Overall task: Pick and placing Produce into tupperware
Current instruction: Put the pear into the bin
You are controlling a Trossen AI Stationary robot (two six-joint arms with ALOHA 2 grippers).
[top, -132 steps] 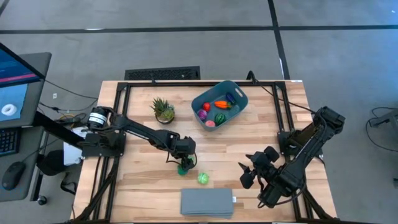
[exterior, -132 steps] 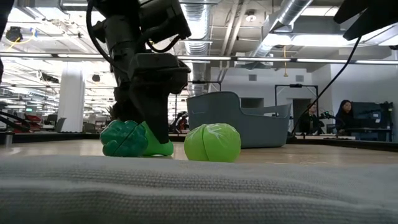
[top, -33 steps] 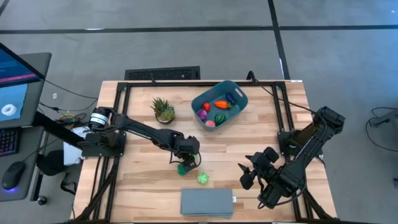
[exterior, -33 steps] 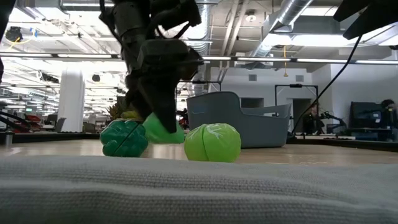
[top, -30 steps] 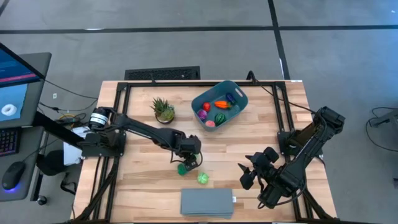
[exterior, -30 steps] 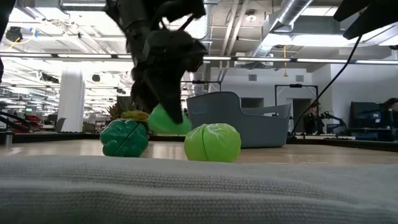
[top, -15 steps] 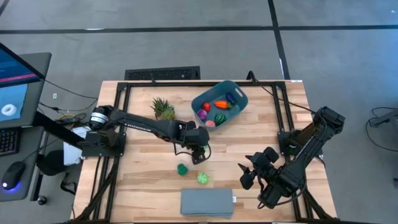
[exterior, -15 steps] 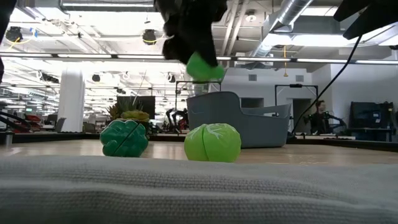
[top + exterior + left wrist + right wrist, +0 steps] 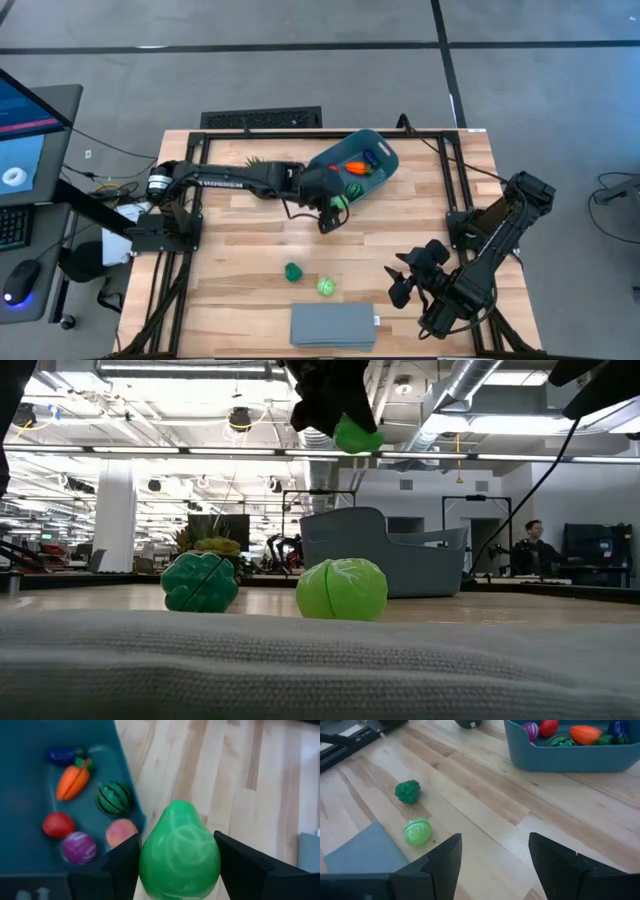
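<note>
Left gripper (image 9: 177, 865) is clamped on a light green pear-shaped toy (image 9: 179, 851), one dark finger (image 9: 122, 862) on each flank of its wide lower body; the toy hangs clear of the table, near the top centre of the low view and just beside the lower left rim of the teal bin (image 9: 385, 170) in the high view. Judged light, hollow and rigid; the glossy rounded skin looks slippery, so the hold across the broadest part is the sound one, since a grip on the tapering neck could squeeze it out. Inside the bin lie a carrot (image 9: 73, 778), a striped dark green piece (image 9: 114, 798), a red piece (image 9: 57, 824), a purple piece (image 9: 78, 846), a pink piece (image 9: 121, 832) and a blue piece (image 9: 62, 755). Still on the table, lower centre of the high view: a dark green lobed toy (image 9: 292, 271) and a light green cabbage-like ball (image 9: 326, 287), near each other but apart, above the grey slab (image 9: 333, 326); both look equally light, best taken across the middle. Right gripper (image 9: 492, 852) waits at lower right, fingers apart, holding nothing.
</note>
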